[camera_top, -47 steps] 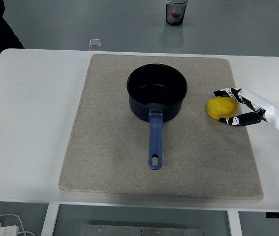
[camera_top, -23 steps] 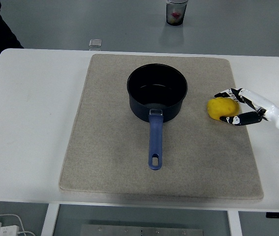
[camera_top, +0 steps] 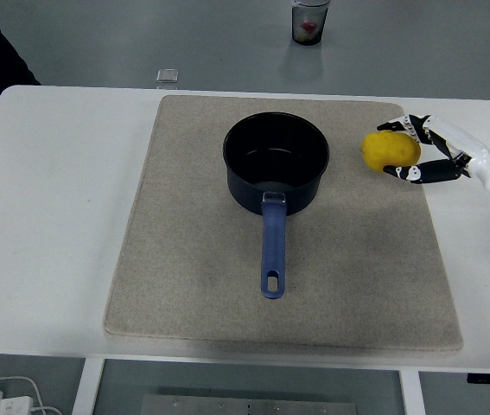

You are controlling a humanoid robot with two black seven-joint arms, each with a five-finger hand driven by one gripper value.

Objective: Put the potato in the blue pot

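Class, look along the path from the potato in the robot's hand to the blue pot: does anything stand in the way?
Nothing visible does. The right hand holds the potato just right of the blue pot, with only bare mat between them. The pot's mouth is open and looks empty.

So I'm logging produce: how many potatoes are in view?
1. The potato is held in the right hand, to the right of the blue pot. None shows inside the pot.

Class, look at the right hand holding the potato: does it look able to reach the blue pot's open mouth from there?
Probably yes. The right hand grips the potato just right of the blue pot, whose mouth is open and empty, with only bare mat between.
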